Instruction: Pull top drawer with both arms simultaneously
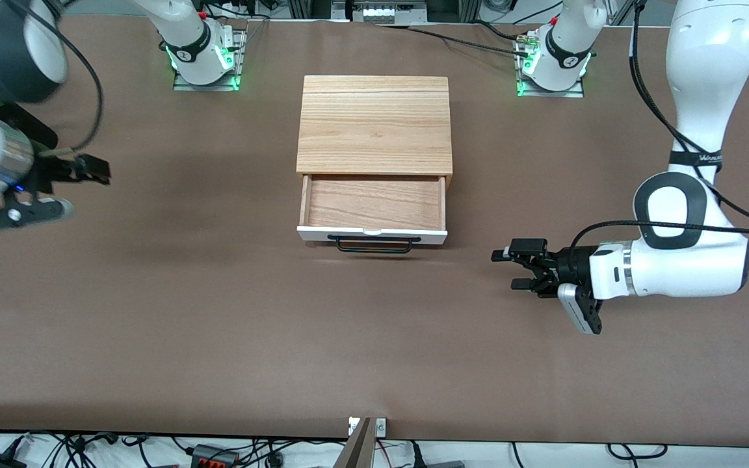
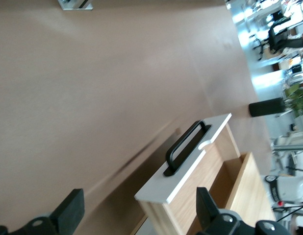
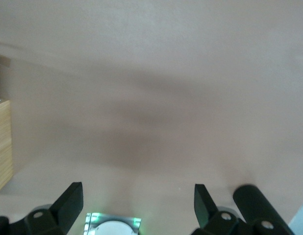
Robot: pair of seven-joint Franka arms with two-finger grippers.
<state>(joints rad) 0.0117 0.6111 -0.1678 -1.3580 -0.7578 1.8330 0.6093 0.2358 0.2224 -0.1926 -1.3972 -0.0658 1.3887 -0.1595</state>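
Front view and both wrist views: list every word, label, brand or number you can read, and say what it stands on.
Black band on the left arm: white lettering, too small to read with certainty.
Round marks on the two arm bases: logos, no readable text.
Top drawer, its black handle and the wooden casing: no text.
Left wrist view and right wrist view: no readable text.

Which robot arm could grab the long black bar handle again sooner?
Probably the left. Its open left gripper hovers beside the pulled-out white-fronted top drawer; the open right gripper hangs over the table's end.
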